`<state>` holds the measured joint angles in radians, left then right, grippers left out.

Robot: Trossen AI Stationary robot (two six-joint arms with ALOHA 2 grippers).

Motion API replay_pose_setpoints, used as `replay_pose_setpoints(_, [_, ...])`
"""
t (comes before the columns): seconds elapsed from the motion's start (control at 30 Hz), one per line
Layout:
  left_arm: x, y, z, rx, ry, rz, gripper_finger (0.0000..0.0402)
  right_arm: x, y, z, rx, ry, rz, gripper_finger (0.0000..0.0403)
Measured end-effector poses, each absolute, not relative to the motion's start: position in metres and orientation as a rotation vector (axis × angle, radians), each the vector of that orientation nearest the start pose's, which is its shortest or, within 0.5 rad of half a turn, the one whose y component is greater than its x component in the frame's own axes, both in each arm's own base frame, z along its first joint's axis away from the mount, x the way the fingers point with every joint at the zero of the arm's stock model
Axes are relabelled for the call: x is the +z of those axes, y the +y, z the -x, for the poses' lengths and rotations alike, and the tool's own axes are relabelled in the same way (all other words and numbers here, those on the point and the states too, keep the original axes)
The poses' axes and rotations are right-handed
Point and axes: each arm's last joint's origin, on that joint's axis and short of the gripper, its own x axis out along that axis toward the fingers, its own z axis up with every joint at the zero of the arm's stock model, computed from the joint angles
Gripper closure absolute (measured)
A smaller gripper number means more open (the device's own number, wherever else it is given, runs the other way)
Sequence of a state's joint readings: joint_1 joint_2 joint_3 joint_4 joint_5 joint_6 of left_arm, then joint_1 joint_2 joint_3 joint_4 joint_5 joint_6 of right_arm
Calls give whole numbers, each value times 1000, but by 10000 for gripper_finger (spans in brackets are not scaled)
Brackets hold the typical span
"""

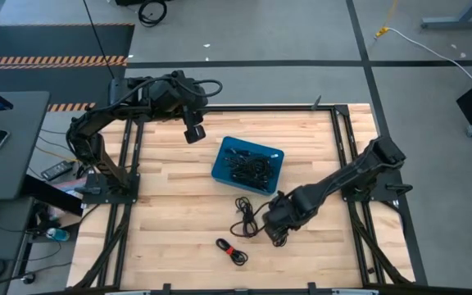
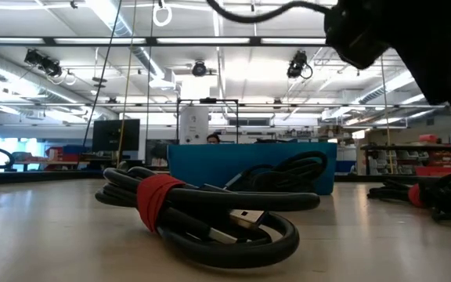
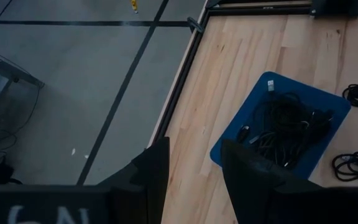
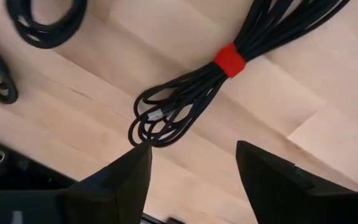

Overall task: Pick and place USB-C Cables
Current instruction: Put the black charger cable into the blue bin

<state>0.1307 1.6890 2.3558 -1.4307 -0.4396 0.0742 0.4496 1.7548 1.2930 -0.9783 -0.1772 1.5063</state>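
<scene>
Several black USB-C cables lie tangled in a blue bin, also seen in the left wrist view. One loose coil rests on the wood near the bin. A bundle with a red tie lies nearer the front edge and fills the low view's foreground. My right gripper hovers open just right of the loose coil. In the right wrist view, my right gripper is above the looped end of a red-tied bundle. My left gripper waits open to the left of the bin.
The table has a black frame along its edges. Another black cable with a red spot lies at the right of the low view. Bare wood stretches left of the loose cables. Two more cable loops lie beyond the right gripper's bundle.
</scene>
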Motion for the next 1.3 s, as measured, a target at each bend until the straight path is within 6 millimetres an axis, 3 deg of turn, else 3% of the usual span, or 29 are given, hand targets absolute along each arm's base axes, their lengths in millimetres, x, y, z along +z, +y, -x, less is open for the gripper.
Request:
replay_pose_setpoints(0.43, [499, 46, -271, 442, 789, -177, 251, 162, 165, -313, -750, 1474, -1054, 155])
replay_pose_setpoints(0.9, [499, 47, -271, 439, 793, -187, 251, 150, 165, -311, -786, 1438, -1040, 166])
replay_pose_setpoints(1.07, [499, 47, -271, 439, 793, -187, 251, 148, 165, -309, -786, 1460, -1043, 228])
replay_pose_setpoints(1.3, [499, 47, -271, 440, 793, -187, 251, 148, 165, -309, -767, 1471, -1035, 378])
